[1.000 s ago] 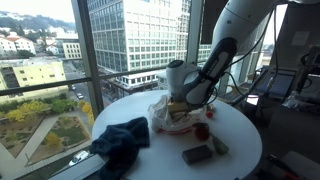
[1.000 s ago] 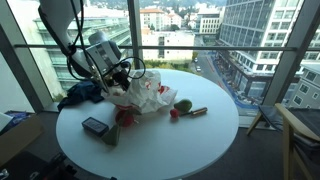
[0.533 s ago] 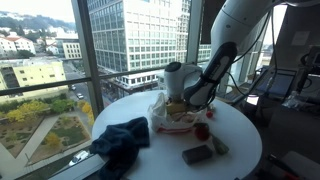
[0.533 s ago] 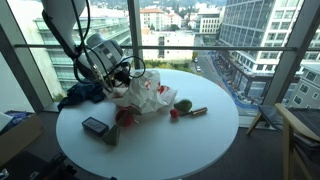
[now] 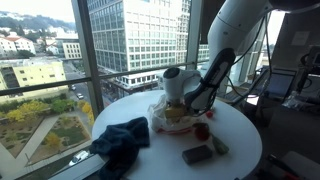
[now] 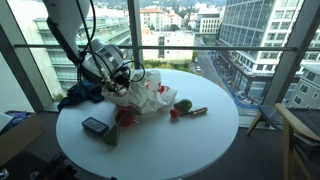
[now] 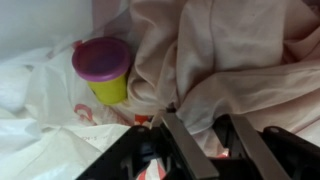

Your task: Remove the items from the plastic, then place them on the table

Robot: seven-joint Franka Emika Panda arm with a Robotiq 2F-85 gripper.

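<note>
Over the last second the arm had dipped and tilted in both exterior views. The gripper [image 5: 184, 100] stayed low over the plastic bag [image 5: 160, 110] near the middle of the table [image 5: 238, 150], and the change lay in the jaws as well as in the arm. In the wrist view they stood partway in, neither wide nor fully closed, with a fold of the pale pink-white cloth [image 7: 235, 60] lying between the fingers [image 7: 178, 138]. Whether they had already pinched it could not be told. The cloth was still bunched inside the bag, beside a small cup [image 7: 103, 70] with a magenta lid. The navy garment [image 5: 122, 140] lay outside the bag on the table near its edge, unmoved. That probably left one garment to come out, and a firm pinch on the fold would be needed before any lift.
</note>
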